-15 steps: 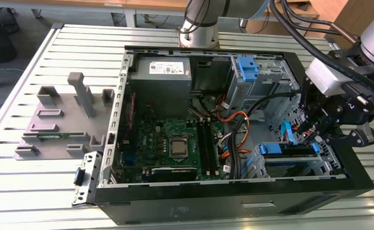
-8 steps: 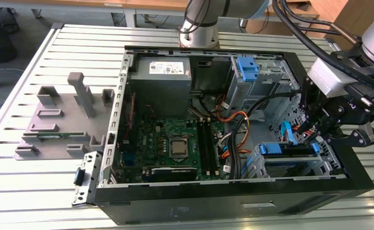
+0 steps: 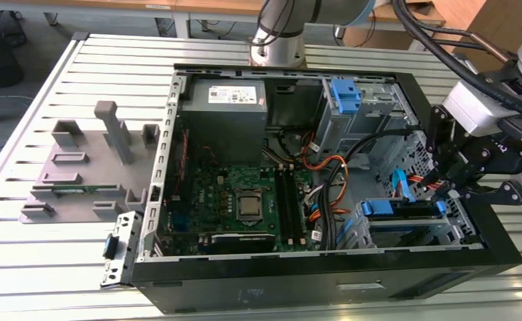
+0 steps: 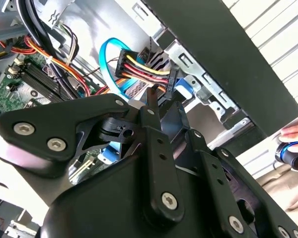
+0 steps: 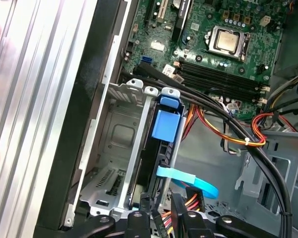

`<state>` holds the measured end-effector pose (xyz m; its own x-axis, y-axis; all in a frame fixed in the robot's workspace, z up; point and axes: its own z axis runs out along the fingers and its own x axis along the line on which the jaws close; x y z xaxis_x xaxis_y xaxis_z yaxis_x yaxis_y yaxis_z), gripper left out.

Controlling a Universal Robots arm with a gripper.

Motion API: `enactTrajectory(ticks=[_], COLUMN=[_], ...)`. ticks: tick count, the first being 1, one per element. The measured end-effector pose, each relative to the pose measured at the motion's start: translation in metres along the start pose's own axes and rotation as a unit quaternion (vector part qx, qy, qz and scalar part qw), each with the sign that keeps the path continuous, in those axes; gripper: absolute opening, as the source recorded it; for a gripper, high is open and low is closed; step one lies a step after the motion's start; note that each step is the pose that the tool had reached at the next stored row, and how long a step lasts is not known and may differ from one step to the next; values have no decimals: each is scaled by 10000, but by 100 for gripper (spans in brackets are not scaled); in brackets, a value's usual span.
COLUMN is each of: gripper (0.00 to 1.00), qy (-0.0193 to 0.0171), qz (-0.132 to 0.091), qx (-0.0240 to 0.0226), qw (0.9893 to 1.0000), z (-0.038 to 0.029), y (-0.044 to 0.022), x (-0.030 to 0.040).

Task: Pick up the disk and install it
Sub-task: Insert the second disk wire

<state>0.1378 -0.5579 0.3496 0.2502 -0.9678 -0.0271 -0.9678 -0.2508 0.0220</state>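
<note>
The disk [image 3: 404, 208] sits on edge in the drive cage at the case's front corner, on the exterior view's right. In the first wrist view the disk [image 5: 150, 163] shows as a dark edge between silver cage walls, with its blue rail tab [image 5: 166, 124] at the end. A light-blue data cable [image 5: 188, 181] and a power plug with yellow, red and black wires [image 4: 144, 67] lie at its connector end. My gripper [image 3: 482, 190] hangs just above that end, open, its fingertips [image 5: 145, 202] on either side of the plug and wires.
The open black case [image 3: 332, 267] lies on a slatted metal table [image 3: 29, 267]. Inside are the green motherboard [image 3: 242, 197], a grey power-supply box [image 3: 229, 110] and an upright blue latch [image 3: 345, 93]. A grey fixture [image 3: 87, 167] stands on the exterior view's left. A person's hand [image 4: 294, 133] rests beside the case.
</note>
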Motion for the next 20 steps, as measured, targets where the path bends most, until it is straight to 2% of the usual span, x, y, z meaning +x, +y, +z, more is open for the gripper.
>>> enactTrajectory(ticks=[6,14,20], gripper=[31,31,31], qy=[-2,-5,-3], qz=[-179,-320,-402], qx=[-27,-53,-56], qw=[9998,9995,9992], z=[1,7,10], y=[-48,-183,-210], x=[13,47,41])
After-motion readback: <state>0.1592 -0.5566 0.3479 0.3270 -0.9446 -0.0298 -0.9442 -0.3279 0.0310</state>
